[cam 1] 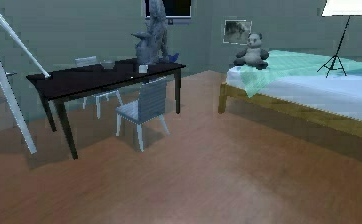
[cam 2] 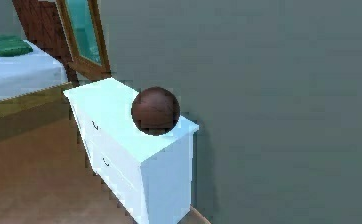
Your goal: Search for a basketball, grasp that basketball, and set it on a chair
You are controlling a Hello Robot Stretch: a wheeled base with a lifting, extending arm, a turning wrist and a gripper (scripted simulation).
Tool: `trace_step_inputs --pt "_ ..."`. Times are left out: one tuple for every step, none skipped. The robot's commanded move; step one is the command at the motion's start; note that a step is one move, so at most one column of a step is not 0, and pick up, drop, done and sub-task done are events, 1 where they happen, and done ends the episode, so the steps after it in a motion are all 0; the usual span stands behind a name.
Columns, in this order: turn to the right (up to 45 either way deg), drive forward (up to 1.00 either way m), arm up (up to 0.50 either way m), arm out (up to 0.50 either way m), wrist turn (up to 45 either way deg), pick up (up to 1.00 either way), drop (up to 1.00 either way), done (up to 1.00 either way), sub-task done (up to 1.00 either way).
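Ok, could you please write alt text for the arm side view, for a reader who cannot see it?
A dark reddish-brown round basketball sits on top of a white drawer cabinet next to a plain grey wall. At the view's left is a wooden-framed bed with a green pillow, on a brown wooden floor.

Forward view, quantities per kind:
- Tables: one dark table, left.
- Chairs: two, near chair and far chair, on opposite sides of the table.
- Statues: one statue, on the tabletop's right end.
- Beds: one bed, right.
- Plush toys: one plush toy, on the bed.
- Tripod lamps: one tripod lamp, far right.
- Wall pictures: one wall picture.

Arm side view, quantities per kind:
- Cabinets: one white cabinet with two drawers.
- Balls: one brown ball, on top of the cabinet.
- Pillows: one green pillow, far left.
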Motion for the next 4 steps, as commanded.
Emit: trace_step_inputs --pt "0.0 0.00 0.38 0.00 0.0 0.00 0.00 0.00 0.00" --pt "0.0 0.00 0.00 0.44 0.0 0.00 0.00 0.00 0.00" --pt "0.0 0.00 0.00 0.00 45.0 0.00 0.00 0.00 0.00" --pt "0.0 0.00 0.00 0.00 45.0 0.00 0.00 0.00 0.00"
